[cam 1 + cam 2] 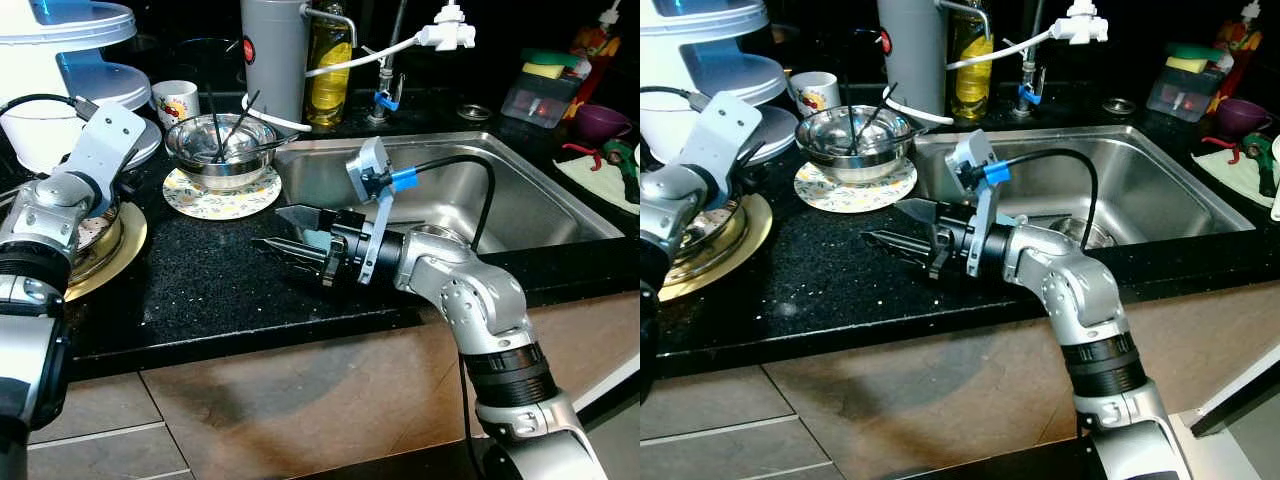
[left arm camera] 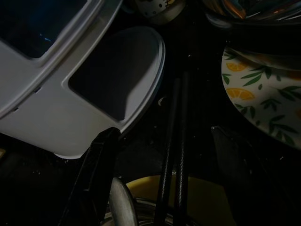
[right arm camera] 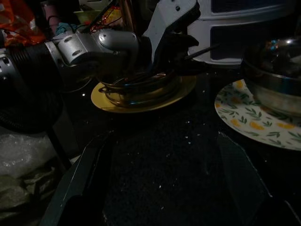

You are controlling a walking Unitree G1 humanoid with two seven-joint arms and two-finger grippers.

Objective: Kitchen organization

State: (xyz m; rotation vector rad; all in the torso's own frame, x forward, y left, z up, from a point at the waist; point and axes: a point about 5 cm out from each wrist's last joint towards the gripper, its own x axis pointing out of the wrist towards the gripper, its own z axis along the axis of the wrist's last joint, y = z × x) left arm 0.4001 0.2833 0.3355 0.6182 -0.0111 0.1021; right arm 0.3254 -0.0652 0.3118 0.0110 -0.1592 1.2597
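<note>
While the right gripper (image 1: 290, 238) is hovering over bare black counter (image 1: 200, 290) at the centre of the frame, its fingers spread and holding nothing, the left gripper (image 3: 181, 44) is working at the left edge, above the bowl (image 3: 141, 87) that is sitting on the yellow plate (image 1: 115, 250). In the right wrist view it is held level above that bowl; in the left wrist view two thin dark sticks (image 2: 174, 155) — chopsticks, by the look of them — are running up between its fingers (image 2: 96, 174), though whether the fingers are pinching them cannot be told.

The step in hand is probably gathering utensils from the left bowl. A second steel bowl (image 1: 220, 145), with dark utensils standing in it, is sitting on the lemon-patterned plate (image 1: 215, 198) in the upper middle, just beside the sink (image 1: 520, 190).

The next move is likely calling for the left gripper to close firmly on the sticks and lift them straight up — clear of the bowl's rim — without tipping the bowl.
</note>
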